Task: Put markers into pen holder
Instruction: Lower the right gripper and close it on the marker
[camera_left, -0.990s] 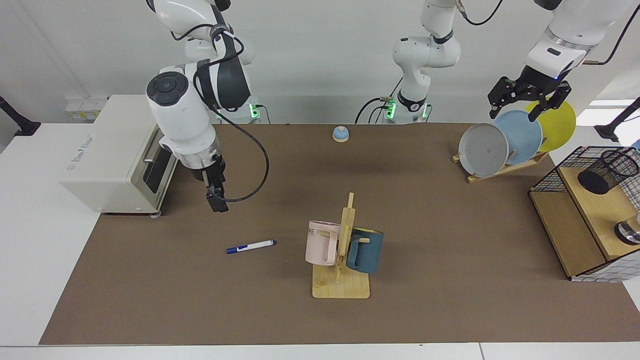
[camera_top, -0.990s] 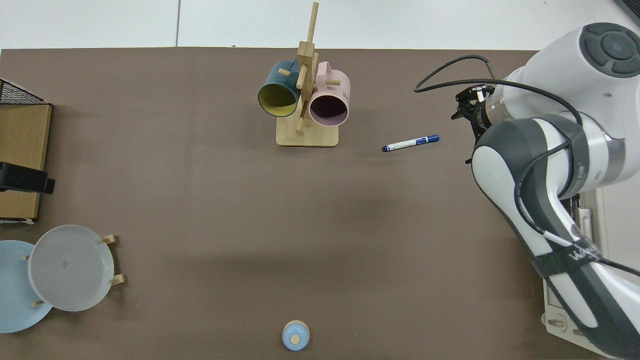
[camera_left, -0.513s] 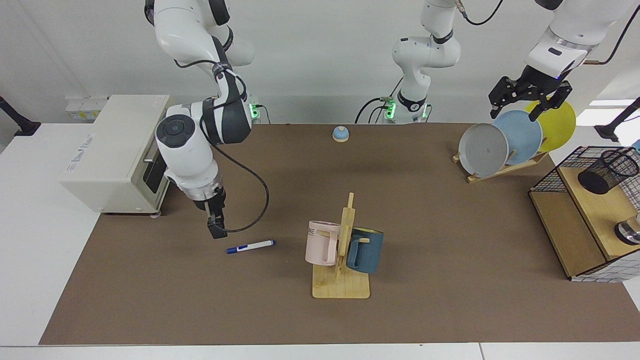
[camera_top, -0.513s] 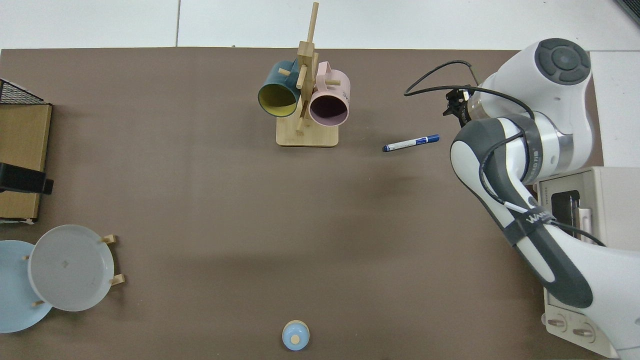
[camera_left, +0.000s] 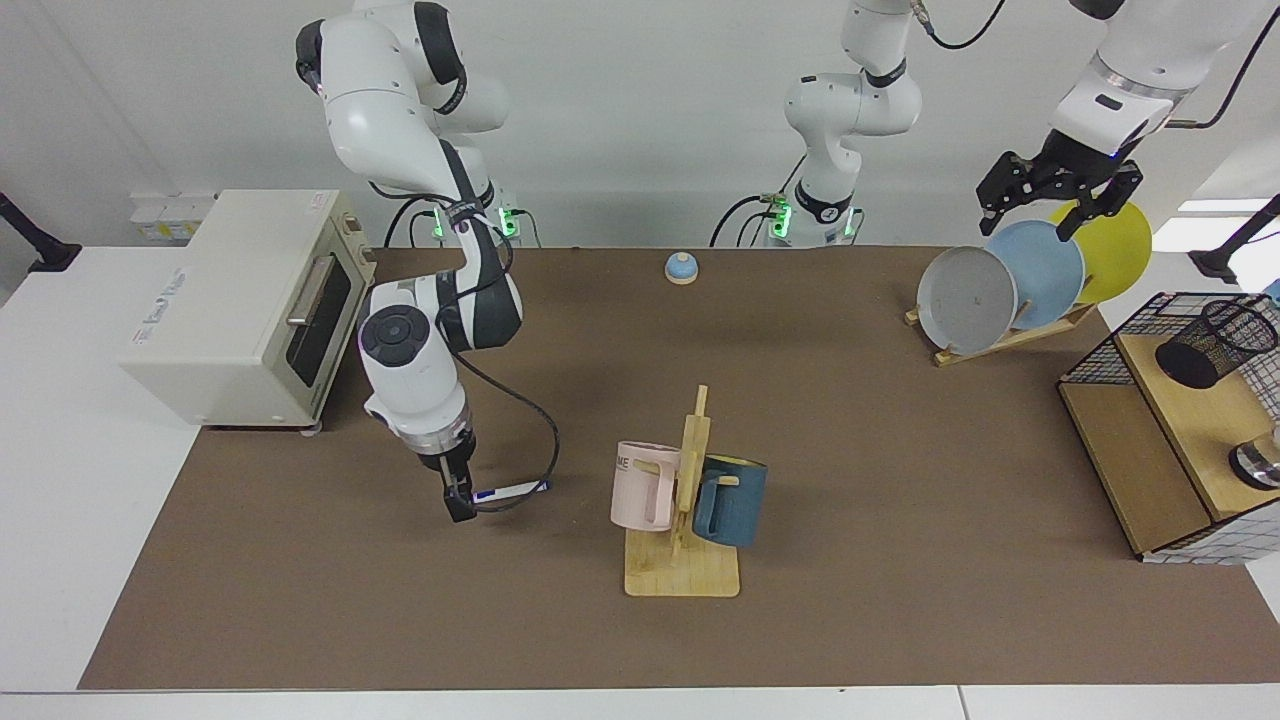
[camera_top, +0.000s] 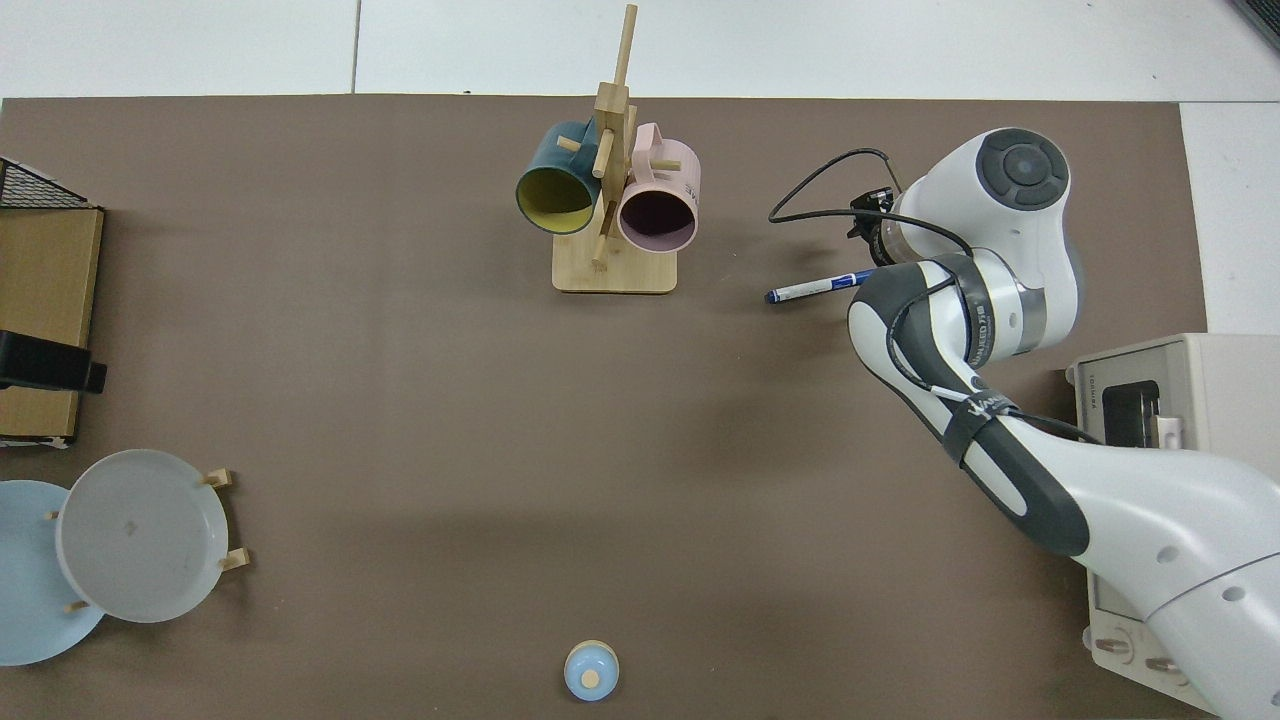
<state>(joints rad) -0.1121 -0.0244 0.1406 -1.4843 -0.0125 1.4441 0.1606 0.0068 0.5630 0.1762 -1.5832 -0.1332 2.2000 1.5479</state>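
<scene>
The slim white-barrelled marker with a blue cap (camera_left: 512, 490) lies flat on the brown-covered bench (camera_left: 860, 430), beside the wooden mug tree (camera_left: 686, 500), on the toaster-oven side of it. In the top view the marker (camera_top: 808, 290) shows its dark tip pointing toward the mug tree (camera_top: 612, 170), while its capped end disappears under the arm.

The right hand (camera_left: 459, 503) stands at the marker's capped end, pointing straight down, its tips at or just above the bench surface. Whether its fingers are spread or pressed together cannot be told: the facing view shows them edge-on and the top view hides them beneath the wrist. A black cable loops from the wrist over the marker.

The mug tree carries a pink mug (camera_left: 640, 485) on the marker side and a dark blue mug (camera_left: 730, 500) on the far side.

The black wire-mesh cylindrical pen holder (camera_left: 1213, 343) sits tilted inside the large black wire-grid basket with wooden boards (camera_left: 1120, 440), well apart from the mug tree, at the bench end opposite the marker.

The left hand (camera_left: 1058, 194) hangs in the air with fingers spread, above the wooden plate rack (camera_left: 1010, 340) holding grey, light blue and yellow plates; this arm waits.

A cream toaster oven (camera_left: 235, 305) stands beyond the marker from the mug tree. A small blue-domed bell (camera_left: 681, 267) sits near the bench's rear edge.
</scene>
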